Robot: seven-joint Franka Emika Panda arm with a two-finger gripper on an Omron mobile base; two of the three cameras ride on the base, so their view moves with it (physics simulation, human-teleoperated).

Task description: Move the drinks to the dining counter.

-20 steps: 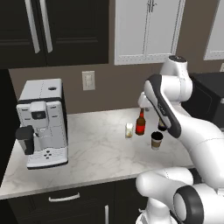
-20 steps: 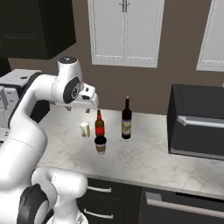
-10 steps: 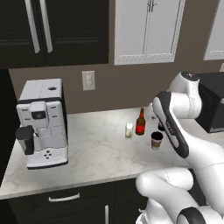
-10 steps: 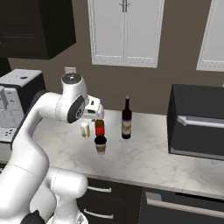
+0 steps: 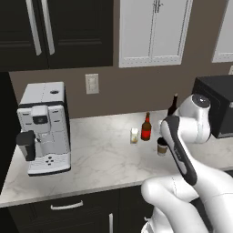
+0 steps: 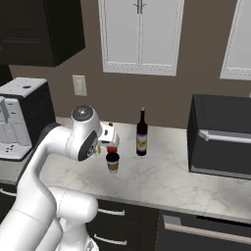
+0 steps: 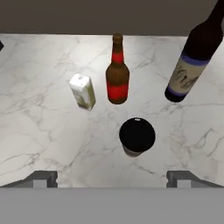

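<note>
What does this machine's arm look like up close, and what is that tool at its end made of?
The arm is built of smooth, glossy white rounded shells, joined by dark rings and round grey caps at the joints. No cables show. The tool ends in two small, blocky grey-dark fingertips, standing far apart.

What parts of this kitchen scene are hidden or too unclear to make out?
- Wine bottle: in the left base view the arm covers all but its neck.
- Wine bottle: in the hand view its top is cut off by the frame edge.
- Red bottle: in the right base view it is mostly behind the arm.
- Wine bottle label: the print is too blurred to read.
</note>
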